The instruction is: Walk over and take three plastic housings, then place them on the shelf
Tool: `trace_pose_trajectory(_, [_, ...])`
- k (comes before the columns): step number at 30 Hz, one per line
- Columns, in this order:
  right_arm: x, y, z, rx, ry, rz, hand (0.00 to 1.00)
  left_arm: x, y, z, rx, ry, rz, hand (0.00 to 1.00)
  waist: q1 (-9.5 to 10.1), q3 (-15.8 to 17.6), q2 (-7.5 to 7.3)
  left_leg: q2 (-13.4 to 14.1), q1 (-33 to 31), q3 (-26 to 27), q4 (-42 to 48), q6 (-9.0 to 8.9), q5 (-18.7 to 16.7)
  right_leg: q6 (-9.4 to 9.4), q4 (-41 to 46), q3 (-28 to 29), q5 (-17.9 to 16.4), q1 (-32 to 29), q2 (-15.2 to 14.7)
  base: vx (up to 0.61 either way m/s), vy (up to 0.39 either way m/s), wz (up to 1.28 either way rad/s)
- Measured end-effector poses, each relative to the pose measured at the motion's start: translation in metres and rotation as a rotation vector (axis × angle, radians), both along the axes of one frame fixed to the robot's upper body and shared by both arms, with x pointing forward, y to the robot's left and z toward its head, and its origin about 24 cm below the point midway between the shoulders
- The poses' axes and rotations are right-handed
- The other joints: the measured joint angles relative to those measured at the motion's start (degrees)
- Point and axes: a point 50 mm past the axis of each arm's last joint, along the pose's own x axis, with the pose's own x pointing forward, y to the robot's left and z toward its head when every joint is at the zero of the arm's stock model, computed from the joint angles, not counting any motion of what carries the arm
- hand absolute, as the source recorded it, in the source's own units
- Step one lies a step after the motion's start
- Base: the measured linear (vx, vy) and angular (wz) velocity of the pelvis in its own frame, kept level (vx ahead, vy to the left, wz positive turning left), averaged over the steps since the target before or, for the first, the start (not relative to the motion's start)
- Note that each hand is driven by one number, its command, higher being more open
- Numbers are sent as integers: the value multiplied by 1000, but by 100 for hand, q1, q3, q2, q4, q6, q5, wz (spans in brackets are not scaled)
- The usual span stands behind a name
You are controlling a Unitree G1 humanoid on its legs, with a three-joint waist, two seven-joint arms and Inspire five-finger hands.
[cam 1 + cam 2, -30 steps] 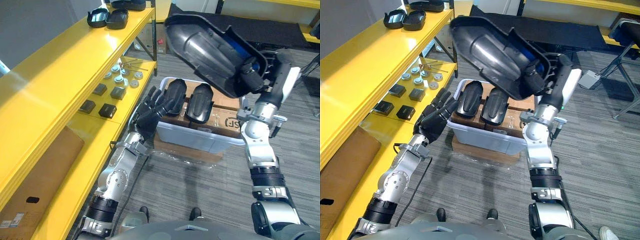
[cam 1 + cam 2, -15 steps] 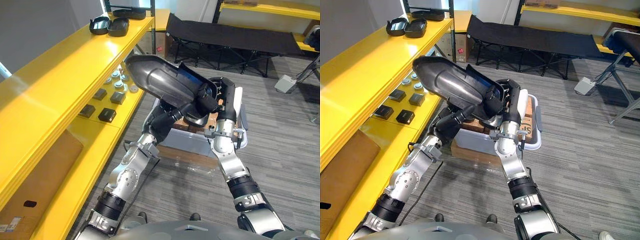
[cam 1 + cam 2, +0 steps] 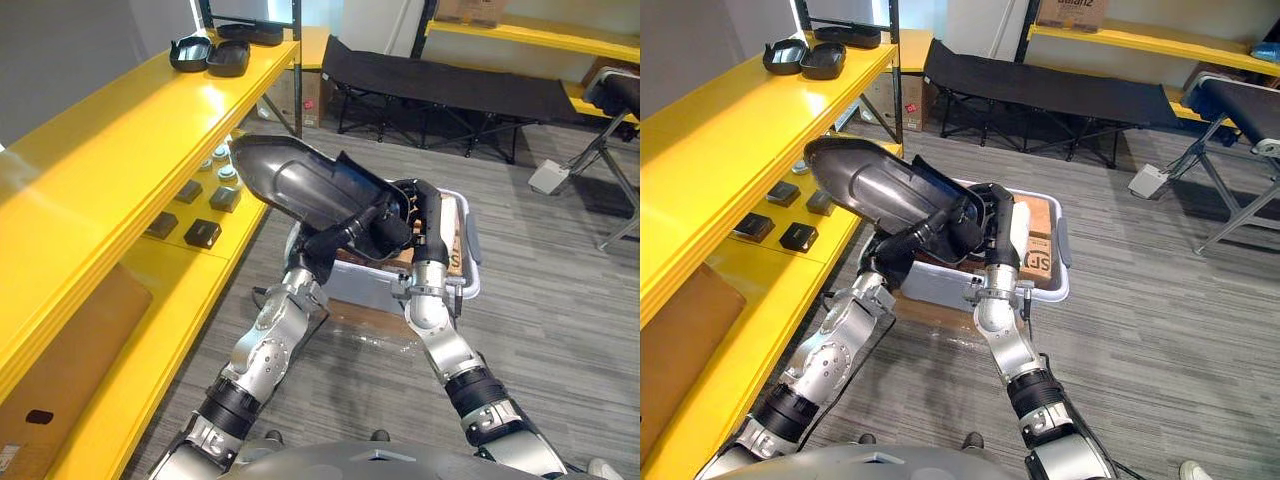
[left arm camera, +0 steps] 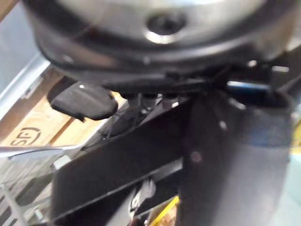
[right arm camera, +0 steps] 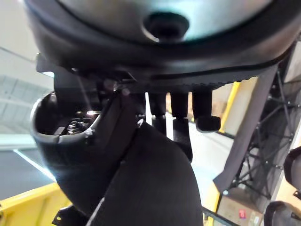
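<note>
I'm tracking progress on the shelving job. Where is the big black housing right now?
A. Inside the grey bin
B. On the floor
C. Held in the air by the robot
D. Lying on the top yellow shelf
C: the big black housing is off every surface. The right hand grips its end and the left hand is against it, beside the yellow shelf, not on it.

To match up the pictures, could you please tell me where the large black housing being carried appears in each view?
Left eye view: housing at centre, beside the yellow shelf.
Right eye view: left of centre.
Left wrist view: dark panel close to the camera.
Right wrist view: curved dark shell close to the camera.
Shared landmark: the yellow shelf.
</note>
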Motion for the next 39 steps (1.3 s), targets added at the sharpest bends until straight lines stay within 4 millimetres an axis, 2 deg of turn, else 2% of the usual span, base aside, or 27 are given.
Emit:
trace_pose_trajectory(1, [0,2,-3,9,10,3,0,1,1,-1,-10,4,22,0,9,-21,-33,1,1,-1,-1,1,1,0,0,0,0,2,1,-33,0,1])
trace_pose_trajectory(8, [-9,8,-16,37,47,14,0,8,11,-8,-106,40,136,0,113,-21,-68,6,1,-16,-13,3,3,-2,0,-8,2,4,7,-11,0,0])
trace_pose_trajectory(13, [-16,17,-23,56,46,62,0,9,25,-24,-171,110,217,0,103,-18,-96,9,73,-19,-133,-6,74,-2,0,-10,2,9,7,-2,0,-1])
trace_pose_trajectory(17, [-23,30,-26,56,46,123,0,9,36,-34,-159,127,253,0,104,-26,-228,23,91,-33,-196,-18,96,-2,0,-16,1,9,4,-15,0,2])
trace_pose_trajectory(21, [-24,35,-25,64,40,137,0,9,42,-35,-152,100,233,0,100,-30,-287,21,91,-25,-197,-19,96,-2,0,-14,1,10,1,-8,0,0])
trace_pose_trajectory(22, [-25,35,-24,66,34,137,100,10,43,-35,-173,100,224,0,98,-30,-287,19,92,-19,-197,-19,96,-2,0,-13,1,9,-2,-30,2,-1])
trace_pose_trajectory(30, [-26,36,-19,55,-3,168,100,9,42,-34,-218,94,214,0,-37,-30,-286,18,88,-5,-185,-28,90,-3,0,-23,1,0,-8,0,0,0])
trace_pose_trajectory(39, [-34,23,-23,121,29,88,100,18,25,-19,-43,50,206,0,-37,0,-256,44,-24,8,11,-48,7,-8,-1,-1,-2,-37,10,-7,-1,-1])
